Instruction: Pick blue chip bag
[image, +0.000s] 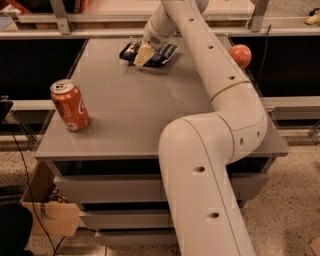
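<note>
The blue chip bag (161, 54) is a crumpled dark navy foil bag lying flat at the far middle of the grey table (135, 110). My gripper (142, 56) is down over the bag, its pale fingertip (143, 55) resting on the bag's middle. My white arm reaches from the lower right across the table and hides part of the bag's right side.
A red soda can (70, 104) stands upright near the table's front left corner. An orange round fruit (241, 55) sits at the far right edge, behind my arm. A metal rail (75, 17) runs behind the table. A cardboard box (47, 212) sits on the floor at lower left.
</note>
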